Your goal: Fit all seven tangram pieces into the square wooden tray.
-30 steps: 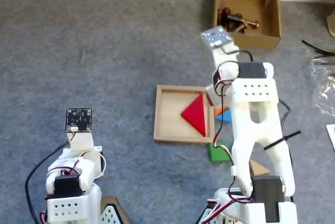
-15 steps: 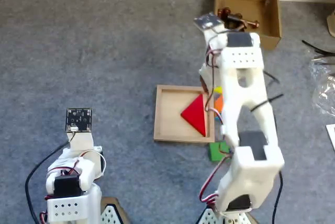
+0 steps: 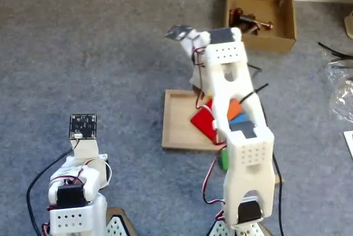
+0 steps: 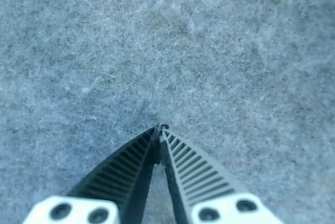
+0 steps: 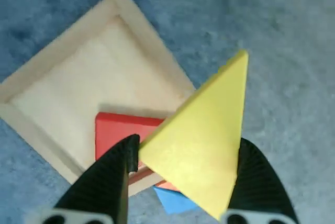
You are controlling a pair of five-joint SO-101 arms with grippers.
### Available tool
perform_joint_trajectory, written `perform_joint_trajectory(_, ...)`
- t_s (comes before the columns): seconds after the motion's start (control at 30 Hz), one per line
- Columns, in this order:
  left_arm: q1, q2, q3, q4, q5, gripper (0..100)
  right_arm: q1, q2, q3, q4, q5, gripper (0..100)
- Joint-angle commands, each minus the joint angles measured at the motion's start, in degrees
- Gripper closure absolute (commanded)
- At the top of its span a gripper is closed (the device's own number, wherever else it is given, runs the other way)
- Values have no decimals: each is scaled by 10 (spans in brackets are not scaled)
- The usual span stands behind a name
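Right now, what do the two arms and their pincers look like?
Both arms are white shells with black servo blocks and rows of small holes. The right arm carries thin red, white and black wires; the left arm has a thick black cable. The left pincer and right pincer have dark ribbed tapering fingers.

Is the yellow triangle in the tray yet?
Not yet. The right gripper holds the yellow triangle over the rim of the tray.

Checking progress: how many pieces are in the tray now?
1: the red piece lies flat in the tray, on the side under the right arm. That arm covers part of the tray, so another may be hidden.
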Motion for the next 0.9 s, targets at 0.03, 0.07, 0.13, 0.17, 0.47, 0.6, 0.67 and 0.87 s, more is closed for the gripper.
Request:
perform_joint_trajectory(0.03, -5, 4, 12, 4, 1, 995, -33, 2, -32, 7, 71, 875)
perform_joint_trajectory(0.07, -5, 4, 12, 4, 1, 995, -37, 5, -32, 7, 80, 875)
perform_joint_trajectory(0.13, -5, 4, 12, 4, 1, 995, -45, 11, -32, 7, 104, 875)
perform_joint_trajectory(0.17, -5, 4, 12, 4, 1, 995, -50, 13, -32, 7, 120, 875)
perform_joint_trajectory(0.47, -5, 4, 12, 4, 1, 995, -58, 49, -31, 7, 147, 875)
perform_joint_trajectory(0.6, -5, 4, 12, 4, 1, 995, -58, 66, -32, 7, 148, 875)
perform_joint_trajectory(0.67, -5, 4, 12, 4, 1, 995, -60, 73, -32, 7, 148, 875)
perform_joint_trajectory(0.87, -5, 4, 12, 4, 1, 995, -68, 74, -29, 7, 166, 875)
